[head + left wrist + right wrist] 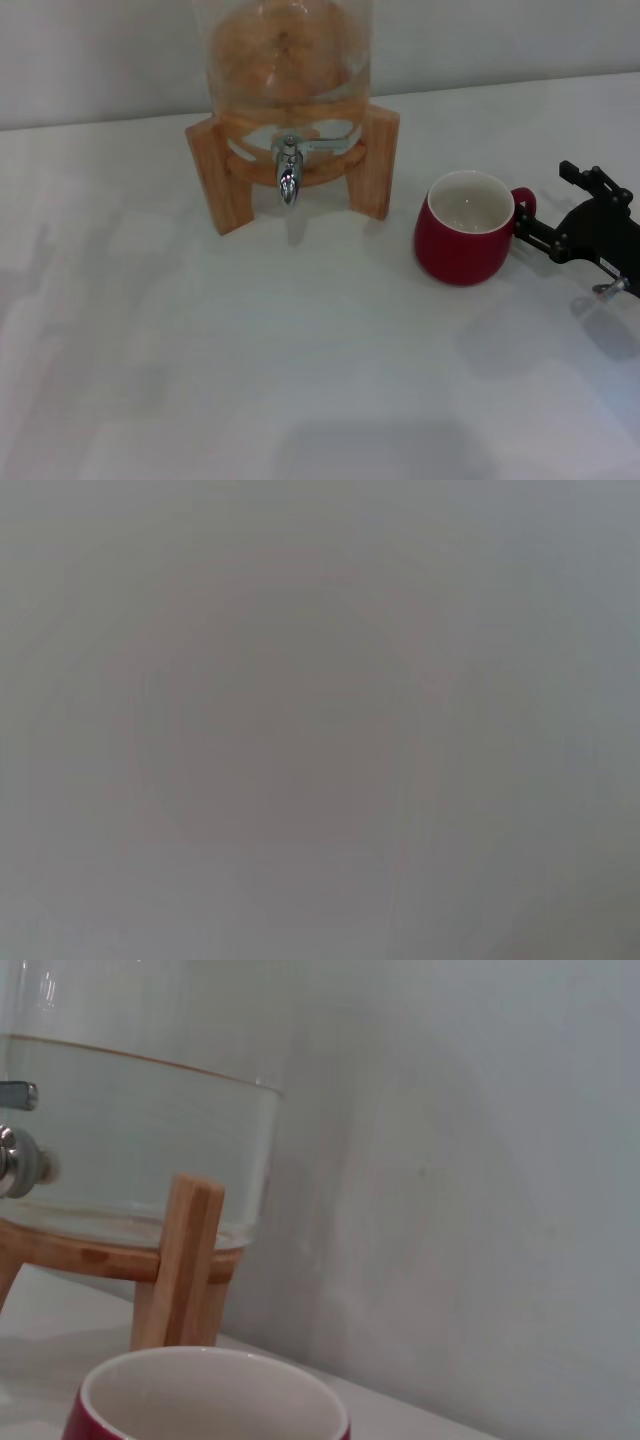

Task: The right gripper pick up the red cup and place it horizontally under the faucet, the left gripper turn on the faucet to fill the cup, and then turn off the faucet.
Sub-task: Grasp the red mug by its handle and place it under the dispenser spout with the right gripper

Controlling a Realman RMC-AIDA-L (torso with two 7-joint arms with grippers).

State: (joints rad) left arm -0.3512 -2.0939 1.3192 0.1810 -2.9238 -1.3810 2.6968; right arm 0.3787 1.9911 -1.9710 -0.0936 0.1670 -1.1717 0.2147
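Note:
The red cup [462,240] stands upright on the white table, to the right of the dispenser, with its white inside showing and its handle [523,205] pointing right. My right gripper [545,202] comes in from the right edge, open, with its black fingers [535,232] at the handle; one fingertip touches or nearly touches it. The chrome faucet [289,172] hangs at the front of the dispenser, left of the cup. In the right wrist view the cup's rim [205,1385] is close below, and the faucet [18,1155] is at the edge. The left gripper is out of view.
A glass dispenser [285,60] holding liquid sits on a wooden stand [372,160] at the back, against a pale wall. The stand's right leg [185,1260] is just behind the cup. The left wrist view shows only a plain grey surface.

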